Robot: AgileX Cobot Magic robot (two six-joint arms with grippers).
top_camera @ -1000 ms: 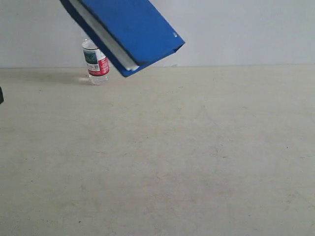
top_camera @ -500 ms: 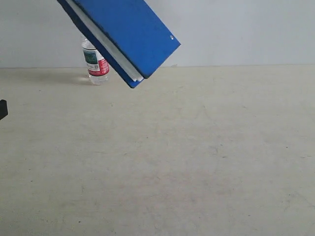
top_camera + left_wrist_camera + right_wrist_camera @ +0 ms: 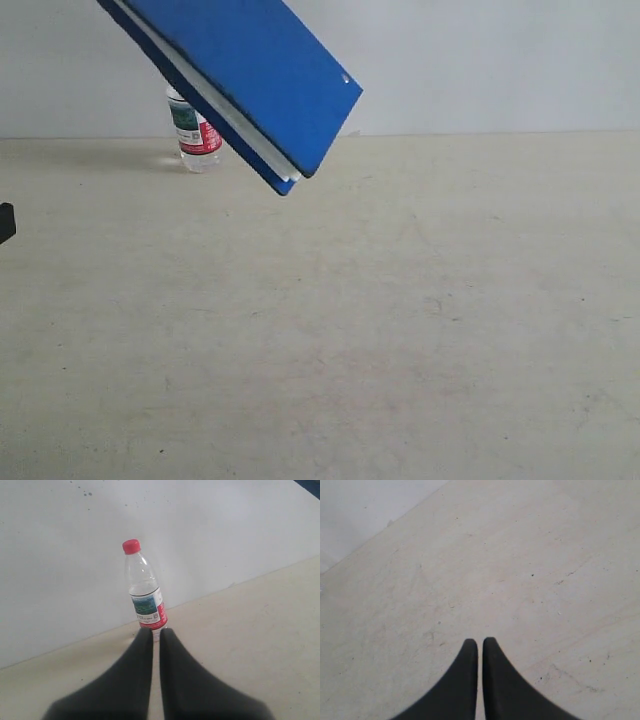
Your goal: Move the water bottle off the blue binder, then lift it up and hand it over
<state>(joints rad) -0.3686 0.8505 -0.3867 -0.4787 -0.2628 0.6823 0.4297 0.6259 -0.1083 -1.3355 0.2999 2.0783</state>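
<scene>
The water bottle point(image 3: 197, 136) stands upright on the table at the back left, its red cap hidden behind the blue binder point(image 3: 245, 75). The binder hangs tilted in the air in front of it, white pages along its lower edge; whatever holds it is out of view. In the left wrist view the whole bottle point(image 3: 145, 592) shows, red cap up, just beyond my left gripper point(image 3: 156, 630), whose black fingers are shut with nothing between them. My right gripper point(image 3: 480, 641) is shut too, over bare table.
The beige table point(image 3: 400, 320) runs back to a pale wall point(image 3: 500, 60). A small black part point(image 3: 5, 222) pokes in at the left edge of the exterior view.
The binder has tipped steeper and its lower corner has dropped down and to the right. The bottle has not moved.
</scene>
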